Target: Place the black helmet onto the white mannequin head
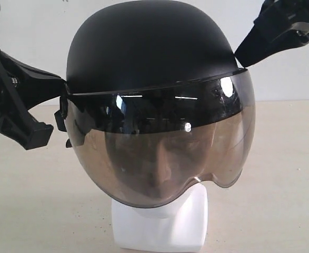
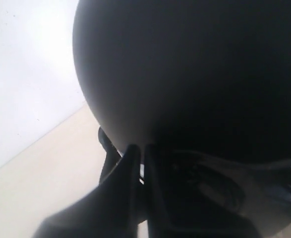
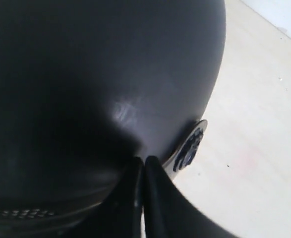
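While the black helmet (image 1: 149, 47) is sitting down over the white mannequin head (image 1: 159, 229), whose face is showing through the tinted visor (image 1: 207, 153), the left gripper (image 2: 141, 151) and the right gripper (image 3: 144, 161) are pressing against its outside from opposite sides, jaws closed tight.

The helmet (image 1: 149, 47) sits on the mannequin head (image 1: 159, 226), whose neck stands on the table (image 1: 280, 184) in the near middle. The visor (image 1: 196, 158) hangs before the face. The left gripper (image 1: 63, 88) meets the helmet's left side, and the right gripper (image 1: 242, 57) meets its upper right.
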You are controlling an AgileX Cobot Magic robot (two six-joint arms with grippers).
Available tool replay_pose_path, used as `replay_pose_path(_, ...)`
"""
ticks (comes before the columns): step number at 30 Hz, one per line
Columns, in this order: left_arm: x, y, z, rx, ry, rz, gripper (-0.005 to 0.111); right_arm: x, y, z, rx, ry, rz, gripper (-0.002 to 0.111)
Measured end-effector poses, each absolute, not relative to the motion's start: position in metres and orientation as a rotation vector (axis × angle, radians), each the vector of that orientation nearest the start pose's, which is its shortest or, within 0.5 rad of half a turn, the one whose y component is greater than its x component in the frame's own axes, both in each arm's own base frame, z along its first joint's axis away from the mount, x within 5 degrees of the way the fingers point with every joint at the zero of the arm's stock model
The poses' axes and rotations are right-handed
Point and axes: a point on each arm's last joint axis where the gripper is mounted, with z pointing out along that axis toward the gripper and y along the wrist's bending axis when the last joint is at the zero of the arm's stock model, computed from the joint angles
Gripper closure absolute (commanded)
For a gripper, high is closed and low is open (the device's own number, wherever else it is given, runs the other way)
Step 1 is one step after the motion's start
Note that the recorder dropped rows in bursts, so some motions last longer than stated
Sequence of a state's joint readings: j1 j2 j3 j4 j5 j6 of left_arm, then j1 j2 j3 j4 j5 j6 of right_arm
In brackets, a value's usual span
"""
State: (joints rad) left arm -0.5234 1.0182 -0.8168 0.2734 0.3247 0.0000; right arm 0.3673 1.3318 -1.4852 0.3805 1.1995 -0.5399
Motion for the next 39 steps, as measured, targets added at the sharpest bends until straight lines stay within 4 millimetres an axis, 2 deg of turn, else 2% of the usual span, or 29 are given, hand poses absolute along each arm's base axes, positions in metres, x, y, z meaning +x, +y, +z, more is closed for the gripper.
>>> replay_pose_path(6,0.198,-0.104,0.336,0.726,1.866,-0.065,0.102,0.222,0.131,0.421,-1.12,2.208,0.365,0.109)
replay_pose_path(15,0.205,-0.105,0.33,0.757,1.879,-0.033,0.102,0.211,0.135,0.429,-1.108,2.19,0.4,0.109)
replay_pose_path(20,0.209,-0.102,0.336,0.727,1.852,-0.03,0.102,0.2,0.139,0.434,-1.102,2.187,0.508,0.109)
replay_pose_path(23,0.21,-0.103,0.345,0.717,1.815,-0.037,0.102,0.199,0.141,0.434,-1.09,2.191,0.533,0.109)
replay_pose_path(29,0.21,-0.104,0.346,0.703,1.819,-0.06,0.102,0.199,0.14,0.434,-1.051,2.217,0.539,0.109)
replay_pose_path(34,0.192,-0.095,0.363,0.668,1.762,-0.076,0.102,0.199,0.14,0.433,-1.025,2.239,0.515,0.109)
replay_pose_path(39,0.185,-0.091,0.365,0.665,1.782,-0.087,0.102,0.2,0.139,0.433,-0.999,2.255,0.518,0.109)
